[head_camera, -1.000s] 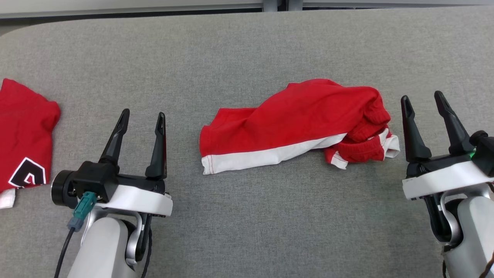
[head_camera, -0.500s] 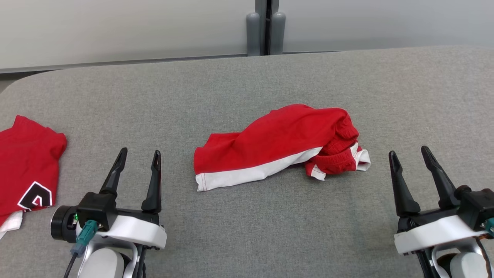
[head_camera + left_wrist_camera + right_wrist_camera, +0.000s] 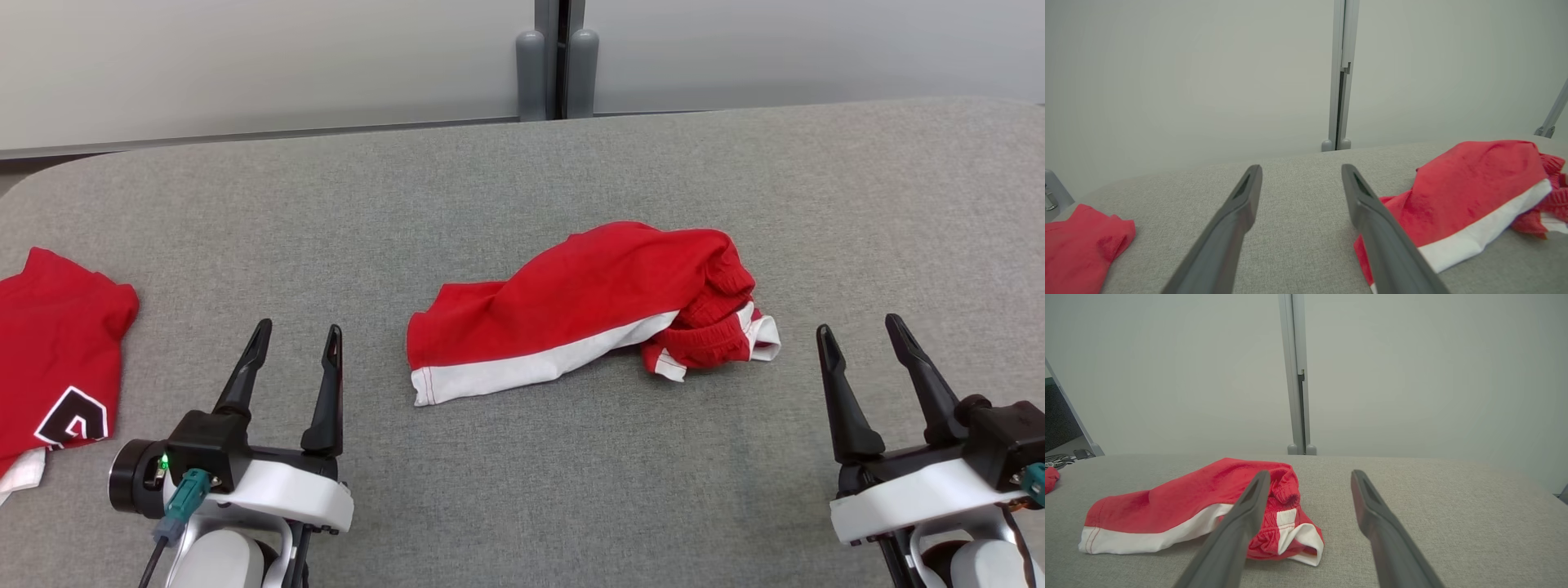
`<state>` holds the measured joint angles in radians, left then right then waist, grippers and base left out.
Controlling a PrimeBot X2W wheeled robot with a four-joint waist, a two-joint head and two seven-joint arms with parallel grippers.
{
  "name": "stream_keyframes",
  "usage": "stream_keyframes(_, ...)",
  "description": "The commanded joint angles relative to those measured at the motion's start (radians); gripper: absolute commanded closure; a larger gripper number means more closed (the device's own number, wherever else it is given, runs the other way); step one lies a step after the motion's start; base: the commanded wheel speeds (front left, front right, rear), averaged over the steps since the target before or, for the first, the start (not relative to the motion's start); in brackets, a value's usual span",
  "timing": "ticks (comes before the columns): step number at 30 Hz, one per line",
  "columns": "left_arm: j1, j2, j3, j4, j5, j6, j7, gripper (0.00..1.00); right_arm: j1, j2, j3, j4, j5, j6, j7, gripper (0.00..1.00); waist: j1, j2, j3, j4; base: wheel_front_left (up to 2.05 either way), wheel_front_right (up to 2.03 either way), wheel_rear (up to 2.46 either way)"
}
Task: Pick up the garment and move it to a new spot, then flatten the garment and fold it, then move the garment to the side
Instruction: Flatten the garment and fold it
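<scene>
A crumpled red garment (image 3: pixel 588 306) with a white band along its near edge lies bunched in the middle of the grey table (image 3: pixel 522 180); it also appears as the garment (image 3: pixel 1470 192) at the right of the left wrist view and the garment (image 3: pixel 1188 502) at the left of the right wrist view. My left gripper (image 3: pixel 297 341) hovers open, near and to the left of it, holding nothing. To the garment's right, my right gripper (image 3: pixel 860 339) stands open and apart from the cloth. Left gripper (image 3: pixel 1301 173) and right gripper (image 3: pixel 1310 477) show wide gaps between their dark fingers.
A second red garment (image 3: pixel 57 343) with a black and white emblem lies at the table's left edge, seen too as red cloth (image 3: pixel 1081 245). A pale wall with a grey post (image 3: pixel 555 65) stands behind the table's far edge.
The head camera has tilted up, so the wall and post have come into view and everything sits lower in the picture. The garment lies as it did and both grippers stay open.
</scene>
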<state>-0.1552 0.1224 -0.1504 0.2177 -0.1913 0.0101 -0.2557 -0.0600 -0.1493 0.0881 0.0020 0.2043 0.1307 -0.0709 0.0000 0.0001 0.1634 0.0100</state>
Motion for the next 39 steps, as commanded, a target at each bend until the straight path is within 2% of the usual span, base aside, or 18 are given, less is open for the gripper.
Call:
stream_keyframes(1,-0.007,0.007,-0.001,-0.003,-0.004,0.004,0.000,0.00,0.008,-0.003,0.003,-0.002,0.001,0.000,0.004,0.00,0.0000,-0.0001,0.002,0.002,0.00,0.00,0.00)
stream_keyframes(5,-0.018,0.007,-0.008,-0.005,-0.006,0.005,0.001,0.00,-0.009,-0.012,0.030,0.006,0.004,0.000,0.016,0.00,0.0000,-0.0001,0.011,0.009,0.00,0.00,0.00)
stream_keyframes(13,-0.052,-0.001,-0.028,-0.014,-0.003,0.002,0.001,0.00,-0.091,-0.056,0.163,0.083,-0.004,0.000,0.063,0.00,0.0000,-0.0001,0.065,0.034,0.00,0.00,0.00)
stream_keyframes(22,-0.097,-0.011,-0.039,-0.007,-0.004,0.003,-0.006,0.00,-0.240,-0.115,0.287,0.241,-0.062,0.000,0.101,0.00,0.0000,-0.0001,0.130,0.040,0.00,0.00,0.00)
stream_keyframes(23,-0.101,-0.011,-0.038,-0.006,-0.005,0.004,-0.007,0.00,-0.247,-0.120,0.299,0.255,-0.060,0.000,0.112,0.38,0.0000,-0.0001,0.134,0.037,0.00,0.00,0.00)
stream_keyframes(24,-0.104,-0.012,-0.039,-0.004,-0.005,0.004,-0.007,0.00,-0.254,-0.121,0.307,0.266,-0.052,0.000,0.123,0.63,0.0000,-0.0001,0.136,0.036,0.00,0.00,0.00)
stream_keyframes(25,-0.105,-0.012,-0.039,-0.002,-0.005,0.003,-0.008,0.00,-0.258,-0.126,0.311,0.277,-0.047,0.000,0.131,0.96,0.0000,-0.0001,0.138,0.034,0.00,0.00,0.00)
stream_keyframes(27,-0.106,-0.013,-0.038,0.002,-0.006,0.003,-0.008,0.00,-0.259,-0.127,0.312,0.290,-0.031,0.000,0.140,1.00,0.0000,-0.0001,0.141,0.031,0.00,0.00,0.00)
stream_keyframes(31,-0.114,-0.014,-0.037,0.008,-0.006,0.004,-0.010,0.00,-0.223,-0.118,0.276,0.266,0.004,0.000,0.110,1.00,0.0000,-0.0001,0.142,0.024,0.00,0.00,0.00)
stream_keyframes(39,-0.096,-0.011,-0.030,0.006,-0.008,0.006,-0.010,0.00,-0.065,-0.064,0.125,0.110,0.039,0.000,0.051,1.00,0.0000,-0.0001,0.124,0.015,0.00,0.00,0.00)
